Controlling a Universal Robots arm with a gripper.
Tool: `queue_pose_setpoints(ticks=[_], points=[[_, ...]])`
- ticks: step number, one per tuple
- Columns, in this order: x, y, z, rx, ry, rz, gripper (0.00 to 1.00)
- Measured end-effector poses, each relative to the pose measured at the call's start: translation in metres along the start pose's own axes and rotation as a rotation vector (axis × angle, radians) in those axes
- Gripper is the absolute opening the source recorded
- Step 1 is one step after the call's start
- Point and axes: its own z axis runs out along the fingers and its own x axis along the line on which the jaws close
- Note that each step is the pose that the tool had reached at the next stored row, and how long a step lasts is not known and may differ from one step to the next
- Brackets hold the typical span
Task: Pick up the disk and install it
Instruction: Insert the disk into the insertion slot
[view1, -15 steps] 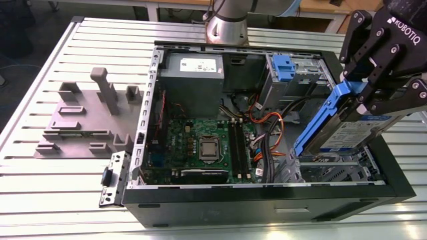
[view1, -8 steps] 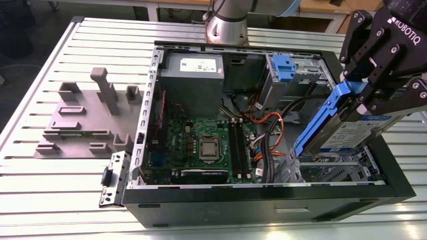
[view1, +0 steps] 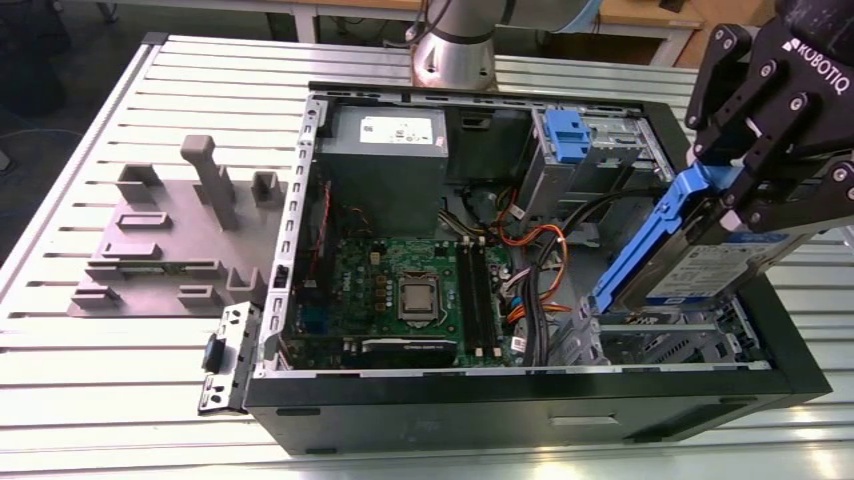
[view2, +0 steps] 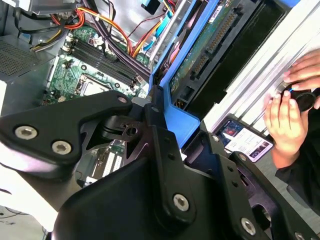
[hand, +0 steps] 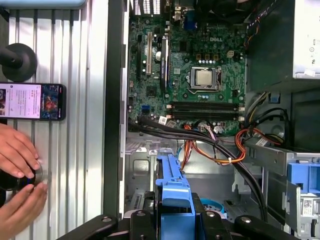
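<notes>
Arm angled down over the open black case (view1: 534, 405), my jaws clamped on the disk (view1: 710, 268): flat white-labelled slab, blue plastic frame, tilted above metal bay (view1: 667, 345).

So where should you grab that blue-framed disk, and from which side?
Probably at the upper end of its blue frame, from above: the disk is tilted, lower end pointing into the case, and the gripper clamps it there.
</notes>
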Motion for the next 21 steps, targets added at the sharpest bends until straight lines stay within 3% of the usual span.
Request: queue_pose_setpoints(ticks=[21], points=[[0.0033, -0.0020, 0.0133, 0.0002, -0.0002, 0.001, 0.36]])
